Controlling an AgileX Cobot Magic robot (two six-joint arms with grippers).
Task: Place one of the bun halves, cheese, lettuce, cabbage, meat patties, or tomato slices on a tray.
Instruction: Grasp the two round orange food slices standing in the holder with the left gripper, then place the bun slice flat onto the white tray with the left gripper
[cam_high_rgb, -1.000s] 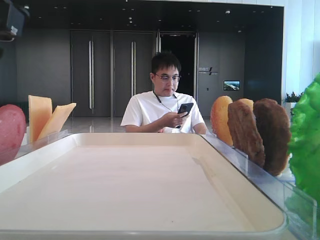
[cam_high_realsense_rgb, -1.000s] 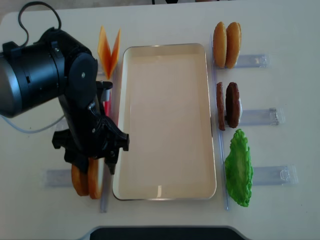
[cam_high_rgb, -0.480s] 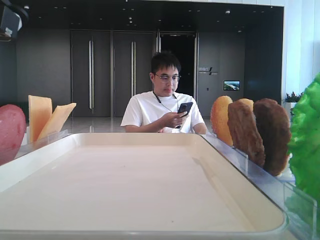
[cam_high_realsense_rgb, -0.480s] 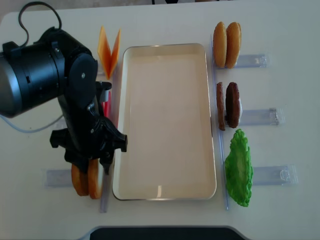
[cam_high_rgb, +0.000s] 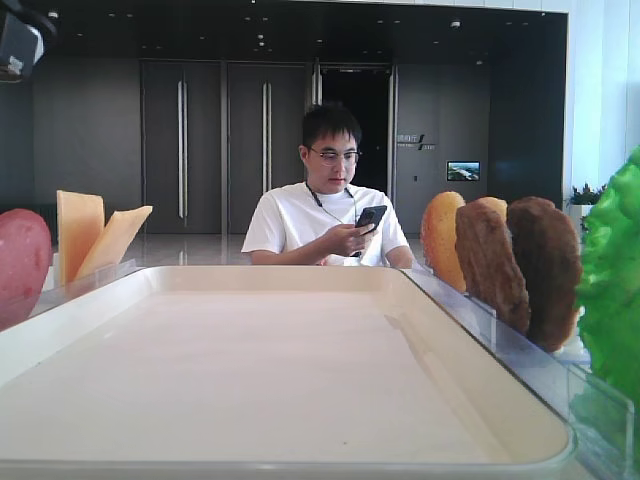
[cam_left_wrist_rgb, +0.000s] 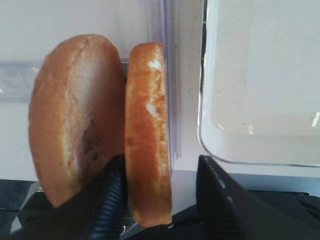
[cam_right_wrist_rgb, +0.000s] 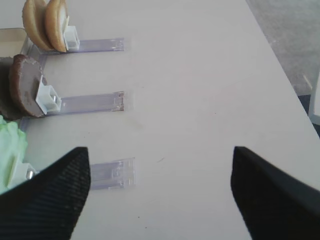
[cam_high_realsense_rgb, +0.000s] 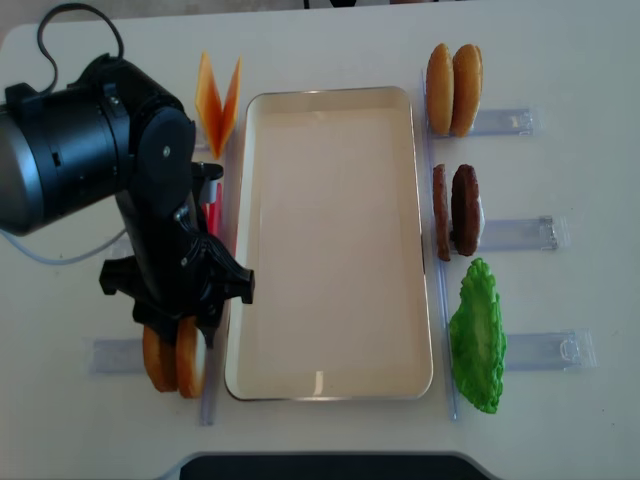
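Two bun halves stand on edge left of the cream tray (cam_high_realsense_rgb: 330, 240). My left gripper (cam_high_realsense_rgb: 188, 328) straddles the thinner one (cam_left_wrist_rgb: 147, 130): one finger (cam_left_wrist_rgb: 111, 200) is wedged between it and the thicker half (cam_left_wrist_rgb: 75, 115), and the other finger (cam_left_wrist_rgb: 220, 200) stands a gap away from it. The jaws are open. Over bare table, my right gripper (cam_right_wrist_rgb: 160, 152) is open and holds nothing. Cheese (cam_high_realsense_rgb: 218, 100) and a tomato slice (cam_high_rgb: 20, 265) stand left of the tray. More bun halves (cam_high_realsense_rgb: 453, 88), meat patties (cam_high_realsense_rgb: 455, 210) and lettuce (cam_high_realsense_rgb: 478, 335) stand to its right.
Clear plastic holders (cam_high_realsense_rgb: 520, 122) carry the food on both sides of the tray. A person (cam_high_rgb: 330, 200) sits behind the table's far end. The table's right edge (cam_right_wrist_rgb: 280, 65) lies well beyond the right-hand holders.
The left gripper's jaws have narrowed around the thinner bun half, and the arm has shifted slightly left. Nothing else moved.
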